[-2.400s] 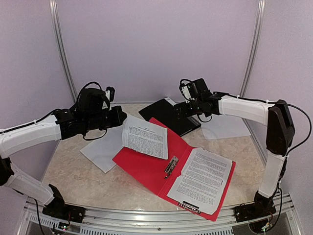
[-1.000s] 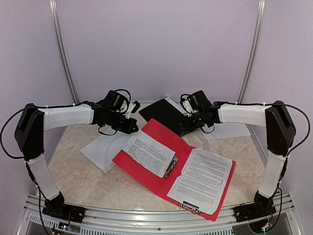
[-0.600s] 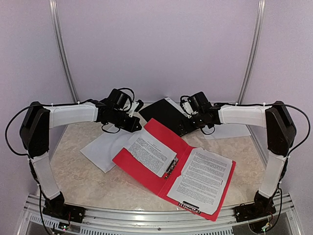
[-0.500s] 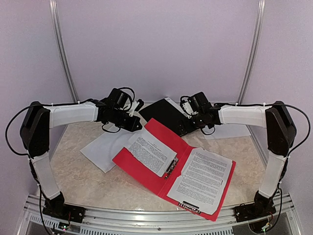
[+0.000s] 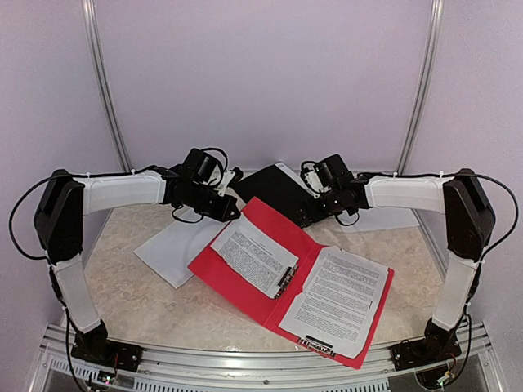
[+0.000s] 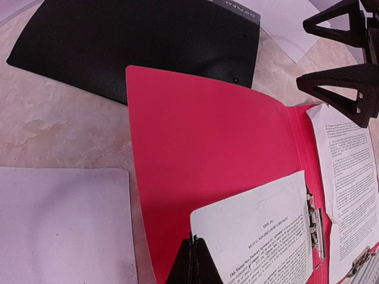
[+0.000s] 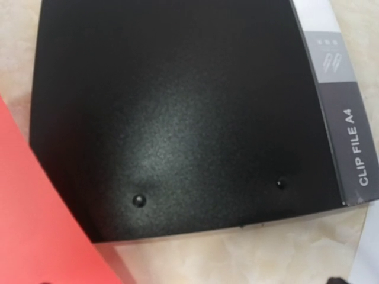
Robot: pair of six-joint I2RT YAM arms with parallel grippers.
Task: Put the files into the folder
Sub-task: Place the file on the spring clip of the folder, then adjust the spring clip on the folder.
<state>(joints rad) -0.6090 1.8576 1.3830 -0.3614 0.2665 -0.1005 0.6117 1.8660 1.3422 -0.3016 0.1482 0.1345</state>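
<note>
Placement step: left gripper (image 6: 190, 245), pinched shut on the corner of a printed sheet (image 5: 257, 255), has it lying on the open red folder's (image 5: 231, 276) left flap, mid-frame. Right gripper (image 6: 303, 54), seemingly spread, hovers above the black folder (image 5: 274, 186). Next move, by my reading: release, then fetch the blank sheet (image 5: 174, 247) at left.

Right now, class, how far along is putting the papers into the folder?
Done: one printed sheet lies on the right half of the open red folder. In hand: the left gripper is shut on a second printed sheet, laid over the left half. Left to do: a blank sheet left of the folder and another paper beside the black folder. The right gripper hangs open above it.
</note>
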